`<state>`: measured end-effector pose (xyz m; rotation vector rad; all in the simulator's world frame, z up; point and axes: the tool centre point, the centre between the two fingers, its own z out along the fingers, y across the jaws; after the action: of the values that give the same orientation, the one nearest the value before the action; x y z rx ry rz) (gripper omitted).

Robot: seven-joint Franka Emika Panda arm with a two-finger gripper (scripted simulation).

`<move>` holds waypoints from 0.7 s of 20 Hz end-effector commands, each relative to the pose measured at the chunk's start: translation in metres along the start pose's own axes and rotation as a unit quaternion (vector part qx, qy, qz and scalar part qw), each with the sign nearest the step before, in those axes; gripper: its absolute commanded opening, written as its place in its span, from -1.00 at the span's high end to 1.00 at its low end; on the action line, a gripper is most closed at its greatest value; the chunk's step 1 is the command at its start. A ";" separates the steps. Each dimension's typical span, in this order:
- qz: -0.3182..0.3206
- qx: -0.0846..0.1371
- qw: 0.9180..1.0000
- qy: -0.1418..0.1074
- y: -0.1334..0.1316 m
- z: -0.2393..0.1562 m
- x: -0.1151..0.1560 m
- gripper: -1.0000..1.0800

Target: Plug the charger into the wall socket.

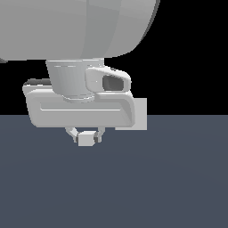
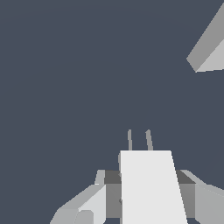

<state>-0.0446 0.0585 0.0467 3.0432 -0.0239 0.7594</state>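
pincer (image 1: 87, 135): clenched on charger (image 1: 86, 139) | charger: between fingers, prongs forward | wall socket (image 1: 138, 114): apart, beside hand

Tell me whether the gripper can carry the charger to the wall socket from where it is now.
Probably yes. The gripper is shut on the charger, held above the floor. The wall socket shows at the wrist view's edge, with only bare floor between. The charger's prongs point past it, so the arm must realign.
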 end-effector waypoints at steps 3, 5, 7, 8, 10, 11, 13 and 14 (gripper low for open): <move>-0.012 0.006 1.000 0.001 0.023 -0.008 0.009 1.00; -0.017 0.008 1.000 0.001 0.033 -0.010 0.013 1.00; -0.021 0.010 1.000 0.001 0.041 -0.013 0.016 1.00; -0.023 0.011 1.000 0.002 0.045 -0.014 0.018 1.00; -0.027 0.013 1.000 0.002 0.053 -0.016 0.021 1.00; -0.029 0.013 0.999 0.002 0.057 -0.017 0.023 1.00; -0.032 0.015 0.999 0.002 0.064 -0.019 0.026 1.00; -0.034 0.016 0.999 0.002 0.067 -0.020 0.028 1.00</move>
<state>-0.0322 -0.0034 0.0747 3.0541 0.0812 0.7669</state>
